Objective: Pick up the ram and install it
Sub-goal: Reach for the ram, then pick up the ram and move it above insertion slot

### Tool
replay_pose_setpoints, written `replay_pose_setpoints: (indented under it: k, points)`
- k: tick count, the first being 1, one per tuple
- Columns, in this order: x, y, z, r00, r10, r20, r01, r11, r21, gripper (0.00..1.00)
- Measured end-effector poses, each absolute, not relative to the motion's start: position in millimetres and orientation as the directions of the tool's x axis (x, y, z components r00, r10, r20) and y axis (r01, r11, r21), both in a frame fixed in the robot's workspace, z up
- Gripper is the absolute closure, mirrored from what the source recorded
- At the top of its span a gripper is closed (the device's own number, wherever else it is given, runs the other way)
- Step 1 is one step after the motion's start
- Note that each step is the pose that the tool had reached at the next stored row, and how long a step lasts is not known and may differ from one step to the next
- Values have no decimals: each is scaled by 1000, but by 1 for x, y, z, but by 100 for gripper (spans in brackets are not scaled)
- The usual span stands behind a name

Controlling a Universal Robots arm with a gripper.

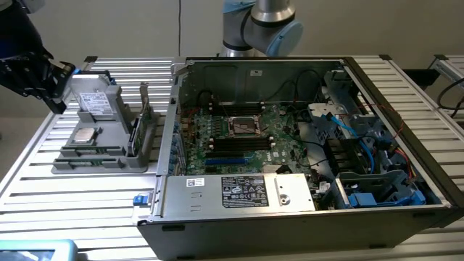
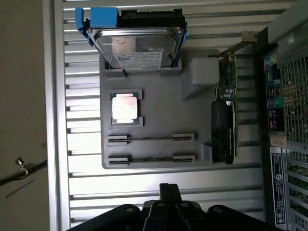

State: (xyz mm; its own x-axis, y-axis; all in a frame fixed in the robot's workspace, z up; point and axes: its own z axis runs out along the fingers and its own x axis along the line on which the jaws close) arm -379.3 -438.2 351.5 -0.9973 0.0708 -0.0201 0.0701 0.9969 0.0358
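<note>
While the gripper (image 2: 168, 188) hangs above the slatted table (image 2: 144, 185), its fingers are pressed together with nothing between them. Straight ahead of the fingertips lies a grey tray (image 2: 159, 110). The ram (image 2: 151, 158) is the item on the tray nearest the hand, a thin stick standing on edge between two small holders, untouched. Just beyond it, and parallel, a second stick (image 2: 151, 138) stands in its own pair of holders. Further out from the hand the square silver processor (image 2: 126, 108) sits flat in its recess. Furthest of all, the hard drive (image 2: 139, 43) leans in a slot, with a blue bracket at its sides. Along the tray's edge on the case side, a green card (image 2: 226, 110) with a black cooler stands upright.

The open case (image 1: 305, 136) lies on its side on the table, just beside the tray. Its motherboard (image 1: 239, 136) faces up, with black slots (image 1: 239, 144) beside the socket (image 1: 245, 126). In the exterior view the gripper is a dark mass at the upper left, on the tray's side away from the case. It touches neither the tray nor the case and is well apart from the case. The arm (image 1: 261, 24) rises behind the case.
</note>
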Motion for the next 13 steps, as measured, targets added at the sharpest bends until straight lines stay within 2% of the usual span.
replay_pose_setpoints:
  k: [13]
  points:
    - [-379,-433,332,-999,42,-20,41,999,29,89]
